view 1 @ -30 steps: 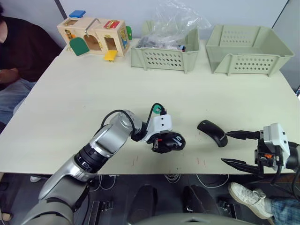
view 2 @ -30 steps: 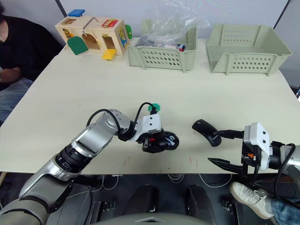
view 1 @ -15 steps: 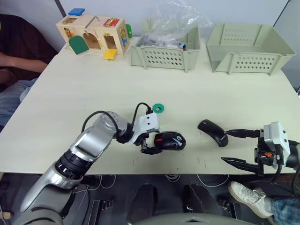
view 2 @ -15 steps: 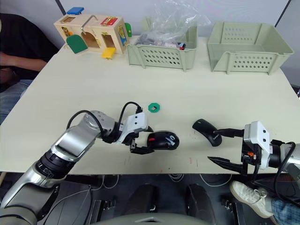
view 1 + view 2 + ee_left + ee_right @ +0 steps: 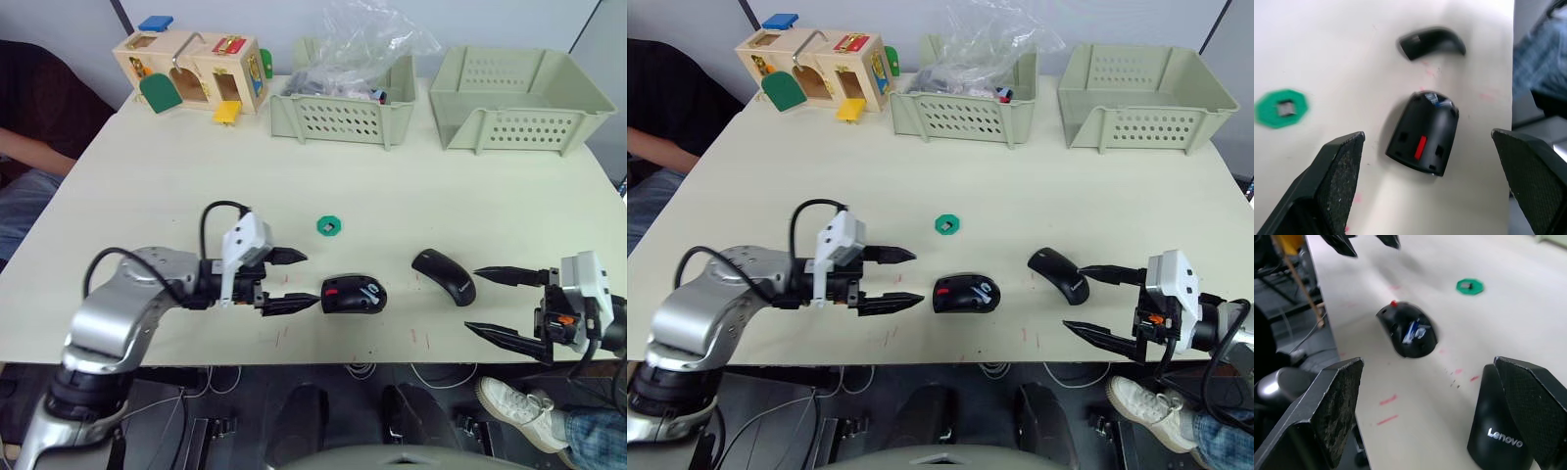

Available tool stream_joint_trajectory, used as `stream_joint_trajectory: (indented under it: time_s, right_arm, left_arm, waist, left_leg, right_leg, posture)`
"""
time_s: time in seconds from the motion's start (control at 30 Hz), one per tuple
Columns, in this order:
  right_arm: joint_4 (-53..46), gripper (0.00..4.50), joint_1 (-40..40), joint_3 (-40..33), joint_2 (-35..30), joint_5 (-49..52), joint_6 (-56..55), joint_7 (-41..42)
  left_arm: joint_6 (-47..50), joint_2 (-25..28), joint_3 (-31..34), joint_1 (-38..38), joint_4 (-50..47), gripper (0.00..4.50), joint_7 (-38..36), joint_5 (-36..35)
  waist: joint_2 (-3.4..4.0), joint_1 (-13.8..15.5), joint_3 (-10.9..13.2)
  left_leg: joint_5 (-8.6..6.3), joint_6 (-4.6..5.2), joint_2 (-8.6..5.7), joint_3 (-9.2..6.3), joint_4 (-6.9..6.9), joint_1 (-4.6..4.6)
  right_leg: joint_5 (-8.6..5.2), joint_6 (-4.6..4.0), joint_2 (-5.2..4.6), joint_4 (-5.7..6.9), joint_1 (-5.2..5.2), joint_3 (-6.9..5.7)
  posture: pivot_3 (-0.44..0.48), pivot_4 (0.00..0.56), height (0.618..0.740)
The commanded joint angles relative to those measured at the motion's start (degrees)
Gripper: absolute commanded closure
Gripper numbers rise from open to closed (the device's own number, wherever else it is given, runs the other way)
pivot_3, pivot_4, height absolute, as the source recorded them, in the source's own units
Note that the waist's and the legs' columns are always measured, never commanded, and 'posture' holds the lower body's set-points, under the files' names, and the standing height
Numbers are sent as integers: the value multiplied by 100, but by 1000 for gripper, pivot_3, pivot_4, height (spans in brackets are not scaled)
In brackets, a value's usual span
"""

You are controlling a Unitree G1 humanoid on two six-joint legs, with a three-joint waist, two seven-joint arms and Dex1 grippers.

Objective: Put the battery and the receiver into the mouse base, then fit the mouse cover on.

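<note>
Down on the pale, matte table point(image 5: 176, 186) sits the black oval plastic mouse base point(image 5: 354, 294), hollow side up, a red patch glowing inside it and a glint of blue and white at one end. To its right, well apart, lies the smooth glossy black curved mouse cover point(image 5: 445, 275), a white brand name printed on its shell in the right wrist view. Behind the base, a flat green plastic disc point(image 5: 328, 226) with a small square centre rests alone.

Now the fingers. The left gripper point(image 5: 289, 281) hovers just left of the mouse base, its two black textured fingers spread wide, holding nothing, the lower tip near the base's rim but not touching. The right gripper point(image 5: 495, 304) hangs at the table's front edge, fingers also splayed wide and empty, the upper tip just beside the mouse cover, apart from it.
</note>
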Motion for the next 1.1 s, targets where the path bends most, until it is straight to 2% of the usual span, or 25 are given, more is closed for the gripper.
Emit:
stream_joint_trajectory:
  time_s: [0.03,0.17,0.3,0.47,0.6,0.83,0.93,1.1]
  right_arm:
    - [-208,0,155,-418,230,-254,-331,-371]
    - [-170,0,338,-730,352,74,-241,-313]
    - [290,0,730,-1112,361,30,-459,118]
    - [678,0,815,-1232,423,-76,-667,331]
    - [1450,0,804,-1197,455,-286,-995,663]
    - [1585,0,497,-1070,493,-274,-1077,637]
    - [1011,0,600,-965,660,-186,-985,394]
    - [-56,0,630,-833,789,144,-642,-119]
  left_arm:
    - [-86,-387,1195,721,-309,79,470,-593]
    - [-102,-398,1772,1126,-220,79,454,-1126]
    - [-514,-433,2218,1642,172,79,380,-1071]
    - [-923,-315,2322,1951,645,79,245,-956]
    - [-1346,-326,2151,2236,959,79,139,-679]
    - [-1313,-82,1982,2038,1039,79,118,-780]
    - [-1447,143,1861,1738,1453,79,-123,-669]
    - [-1577,575,887,501,2194,79,-164,-147]
  waist:
    - [1,-5,0]
    - [-4,16,3]
    - [-4,10,3]
    - [-3,-3,3]
    - [-3,-2,3]
    - [-1,0,3]
    - [1,8,4]
    - [7,39,6]
  left_leg:
    - [0,0,0,1,0,1]
    - [1,-2,0,-1,1,1]
    - [0,-2,0,1,1,2]
    - [0,-2,1,7,1,7]
    - [0,-2,3,12,-2,8]
    - [0,-3,4,20,-2,9]
    - [0,-3,3,19,-9,8]
    - [1,-4,5,16,-7,6]
  right_leg:
    - [3,-5,-1,0,0,1]
    - [3,-6,-1,2,0,-5]
    - [2,-7,-2,0,2,-3]
    - [3,-7,-1,1,1,1]
    - [2,-8,-1,-2,0,4]
    - [3,-9,-5,-1,-2,6]
    - [7,-18,-3,-1,-3,5]
    - [2,-8,1,2,-4,-4]
  posture:
    - [0,150,740]
    - [0,150,740]
    - [0,150,740]
    - [0,150,740]
    - [0,150,740]
    - [0,150,740]
    - [0,150,740]
    - [0,150,740]
